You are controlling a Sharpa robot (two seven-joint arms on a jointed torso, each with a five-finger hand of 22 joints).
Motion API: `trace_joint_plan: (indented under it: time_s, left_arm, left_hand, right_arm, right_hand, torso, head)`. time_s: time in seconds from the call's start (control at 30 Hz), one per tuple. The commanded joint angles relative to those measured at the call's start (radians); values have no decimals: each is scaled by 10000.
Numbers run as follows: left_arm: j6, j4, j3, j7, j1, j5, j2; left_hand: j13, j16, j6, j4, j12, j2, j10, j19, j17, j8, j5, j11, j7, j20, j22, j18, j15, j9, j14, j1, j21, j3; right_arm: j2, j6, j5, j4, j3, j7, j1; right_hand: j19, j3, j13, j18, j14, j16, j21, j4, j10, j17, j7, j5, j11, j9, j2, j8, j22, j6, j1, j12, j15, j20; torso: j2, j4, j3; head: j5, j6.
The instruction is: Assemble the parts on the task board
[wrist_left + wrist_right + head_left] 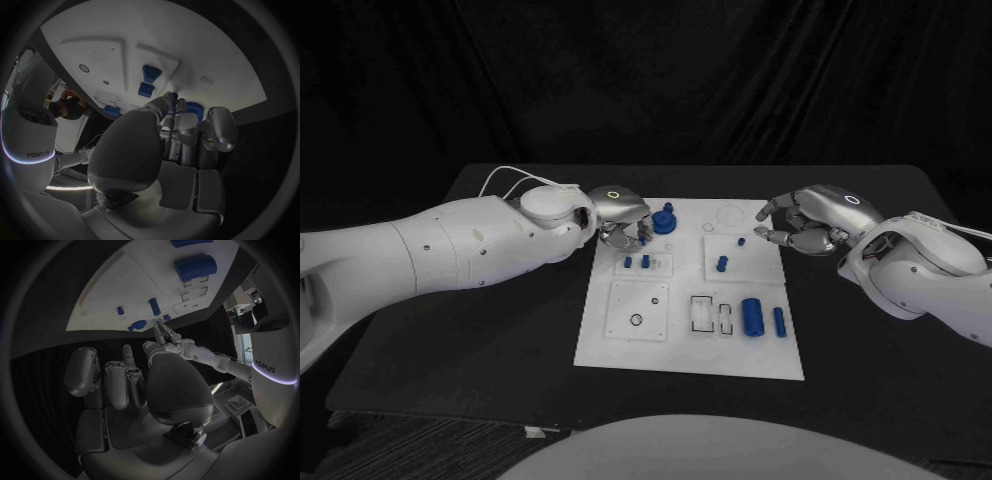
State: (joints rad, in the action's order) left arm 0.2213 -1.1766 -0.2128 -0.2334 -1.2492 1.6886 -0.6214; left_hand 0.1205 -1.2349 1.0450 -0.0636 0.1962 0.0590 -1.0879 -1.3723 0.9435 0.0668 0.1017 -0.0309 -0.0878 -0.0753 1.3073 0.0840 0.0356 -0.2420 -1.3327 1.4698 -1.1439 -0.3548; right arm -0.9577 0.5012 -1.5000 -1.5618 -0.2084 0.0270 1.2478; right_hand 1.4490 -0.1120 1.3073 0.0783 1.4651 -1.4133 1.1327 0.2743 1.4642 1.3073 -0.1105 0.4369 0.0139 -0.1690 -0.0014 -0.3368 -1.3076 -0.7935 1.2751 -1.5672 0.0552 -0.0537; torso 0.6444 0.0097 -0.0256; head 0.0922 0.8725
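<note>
**Two hands at the far end of the task board**

A white task board point(625, 345) lies mid-table. From above, the left hand point(620, 222) sits at its far-left corner, fingers pointing down beside a round blue part point(665, 219). Whether they grip it cannot be told from overhead. The left wrist view looks along the fingers point(187, 127), which lie curled together near that blue part point(195, 107), contact hidden. The right hand point(808, 222) hovers at the far-right edge, fingers curled inward, holding nothing. Its wrist view shows the fingers point(119, 382) short of the board's edge. Two small blue pegs point(636, 262) stand left of centre, two more point(721, 264) further right, and two blue cylinders point(762, 320) lie near right.
</note>
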Motion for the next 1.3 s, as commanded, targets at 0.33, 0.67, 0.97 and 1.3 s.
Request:
trace_joint_plan:
  time_s: [0.33, 0.67, 0.97, 1.3]
  left_arm:
    - [-297, 74, 8, 236, 96, 2, 84]
    - [304, 141, 7, 599, 119, 3, -40]
    - [1983, 118, 11, 356, -18, -339, -816]
    - [779, 694, 11, -2784, -579, -7127, -1814]
  left_hand:
    - [-115, 213, -937, -203, -382, 397, 259, 205, -229, -70, -59, 4, 270, -8, 1403, 84, 15, 280, 243, -136, 321, 104]
    - [-64, 250, -2384, -551, -572, 708, 548, 253, -297, -45, -461, -249, 745, -90, 1381, 100, -164, 642, 353, -542, 498, 473]
    - [106, 1894, -2826, -993, -750, 758, 2014, 1841, -2617, 23, -532, -164, 1138, -191, 726, 497, -209, 769, 2305, -622, 3165, 1232]
    - [328, 7348, -2814, -2111, 112, 190, 5860, 8960, -5522, 31, -428, 183, 398, -612, -1421, 311, -734, 839, 9291, -219, 9865, 2099]
  right_arm:
    - [-14, -20, -15, -13, 6, -5, -28]
    - [-101, 66, -15, -65, 7, -14, -27]
    - [-398, 431, -15, -309, 9, -111, 177]
    - [-688, 697, -111, -673, 9, -427, 1223]
  right_hand:
    - [-7, -30, 2635, 63, 700, 70, -57, 30, 1066, 1051, -5, -19, 62, 19, 34, -9, -1500, -63, 47, -36, -45, -18]
    - [-17, -25, 2635, 70, 697, 84, -98, 22, 1066, 1037, -8, -27, 60, 24, 11, -5, -1490, -59, 55, -36, -44, -19]
    - [-76, -59, 1767, 110, 671, 203, -334, 15, 454, 921, 9, -39, 55, 62, -104, -26, -1432, -158, 157, 563, -41, -19]
    - [-203, -323, -746, 207, 498, 1089, -996, -2, -1092, 48, 76, -37, -7, 156, -304, 89, -1270, -579, 611, 2765, 14, 29]
  torso:
    - [2, 2, 0]
    - [4, 4, -1]
    - [1, 8, 5]
    - [-9, 0, 26]
  head:
    - [-14, 1]
    - [-38, 1]
    - [-95, 1]
    - [-122, 1]
